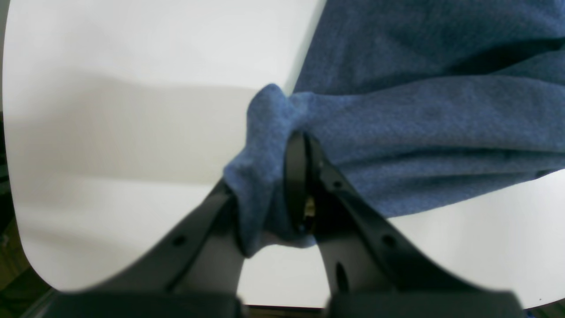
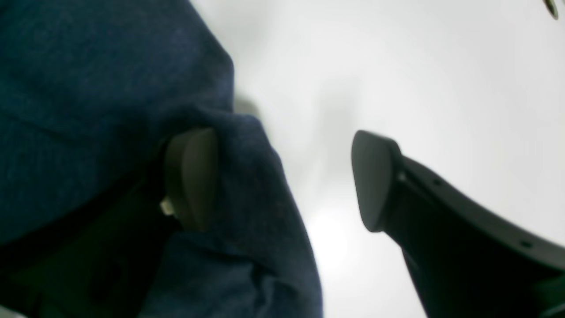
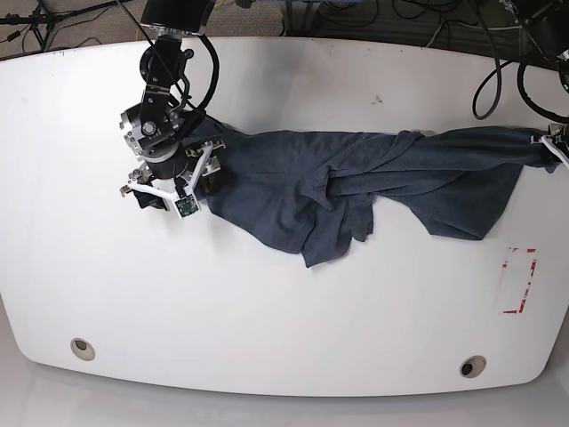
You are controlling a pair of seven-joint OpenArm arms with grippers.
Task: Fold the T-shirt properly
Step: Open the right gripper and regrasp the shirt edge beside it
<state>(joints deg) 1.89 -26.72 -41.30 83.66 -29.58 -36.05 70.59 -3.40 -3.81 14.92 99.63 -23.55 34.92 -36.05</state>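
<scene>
A white, round-edged table (image 3: 267, 320) is filling the base view, and the dark heathered navy-blue cotton T-shirt (image 3: 356, 187) is lying rumpled and stretched across its upper half, from centre left to the right edge. At the right edge the left gripper (image 1: 300, 145) is pinching a bunched fold of the shirt between closed jaws. At upper left the right gripper (image 2: 282, 181) is standing wide apart, one finger against the cloth, the other over bare table.

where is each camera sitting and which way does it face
Left wrist: on the left arm, facing along the left gripper, shut on a T-shirt bunch.
Right wrist: on the right arm, facing the open right gripper beside cloth.
Base: overhead, looking down on the table and both arms.
All share the T-shirt.
</scene>
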